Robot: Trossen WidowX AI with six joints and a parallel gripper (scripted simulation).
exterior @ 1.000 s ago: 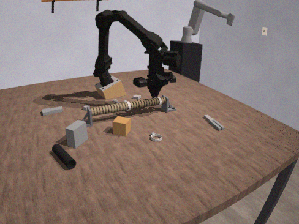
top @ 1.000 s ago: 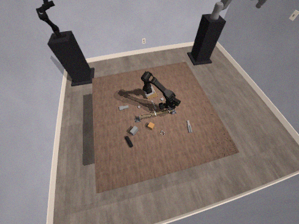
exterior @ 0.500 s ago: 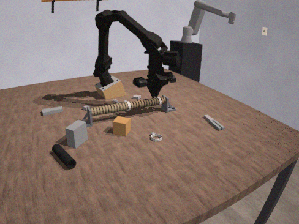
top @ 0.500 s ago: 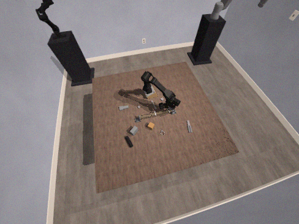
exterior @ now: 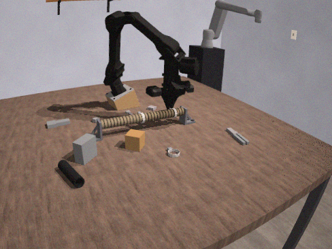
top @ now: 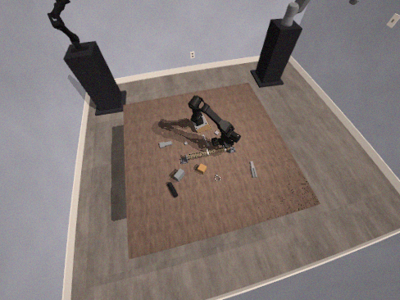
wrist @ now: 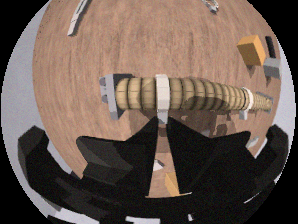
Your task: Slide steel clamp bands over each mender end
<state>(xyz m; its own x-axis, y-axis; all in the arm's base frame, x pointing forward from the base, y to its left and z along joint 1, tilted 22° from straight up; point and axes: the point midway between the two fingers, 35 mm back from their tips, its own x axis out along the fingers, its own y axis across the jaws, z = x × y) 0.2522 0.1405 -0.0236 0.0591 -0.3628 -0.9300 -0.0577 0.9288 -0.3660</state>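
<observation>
Wrist view: pincer (wrist: 161,121) clamped on steel band (wrist: 161,91) near hose (wrist: 193,94) end

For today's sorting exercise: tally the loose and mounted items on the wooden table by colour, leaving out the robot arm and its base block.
Grey: 9 (cube, bar, grooved bar, three small pieces, spare ring, two hose stands)
Orange: 1 (cube)
Black: 1 (cylinder)
Tan: 1 (hose)
White: 2 (clamp bands)
Total: 14
</observation>
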